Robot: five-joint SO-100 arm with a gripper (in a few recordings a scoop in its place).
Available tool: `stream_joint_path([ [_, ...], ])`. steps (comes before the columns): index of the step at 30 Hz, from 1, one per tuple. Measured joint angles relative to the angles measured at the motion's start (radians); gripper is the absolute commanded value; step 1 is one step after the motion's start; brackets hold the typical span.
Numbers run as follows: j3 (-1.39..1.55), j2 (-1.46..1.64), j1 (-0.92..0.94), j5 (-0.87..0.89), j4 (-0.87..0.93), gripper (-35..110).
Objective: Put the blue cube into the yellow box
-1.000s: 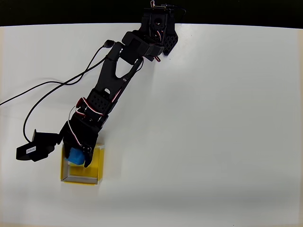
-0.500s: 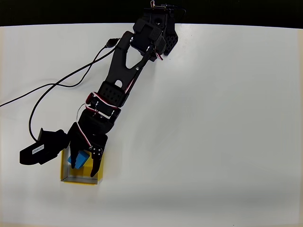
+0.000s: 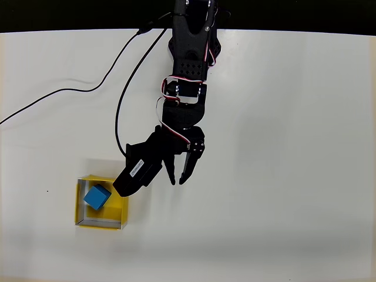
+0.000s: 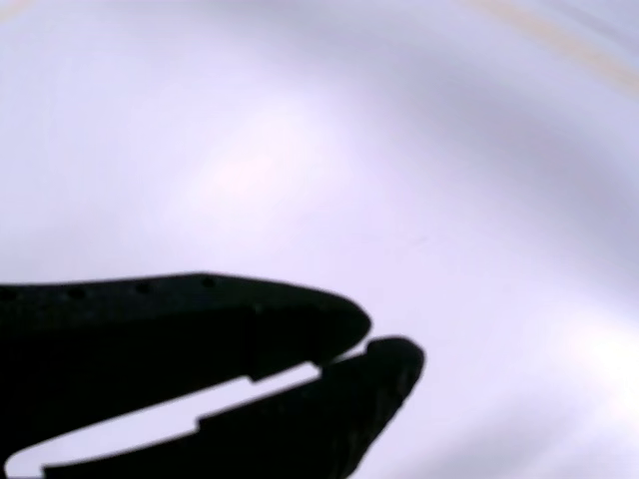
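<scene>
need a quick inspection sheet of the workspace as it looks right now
surface: white table, plain and matte, with faint shadows.
job's things: the blue cube sits inside the yellow box, toward the box's left half in the overhead view, turned askew to the walls.
clutter: nothing seen.
grippers: the gripper is above bare table to the right of the box, apart from it, holding nothing; in the wrist view the tips nearly touch.
cables: a black cable runs across the table from the left edge to the arm's base; red and white wires loop along the arm.
surroundings: dark band beyond the table's far edge; nothing else seen.
</scene>
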Motion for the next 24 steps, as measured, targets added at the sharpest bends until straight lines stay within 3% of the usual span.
stream_joint_path([
  [14, 0.522, 0.607, 0.026, -0.002, 0.279, 0],
  [24, 0.525, 0.827, 0.048, 0.000, 0.876, 0],
])
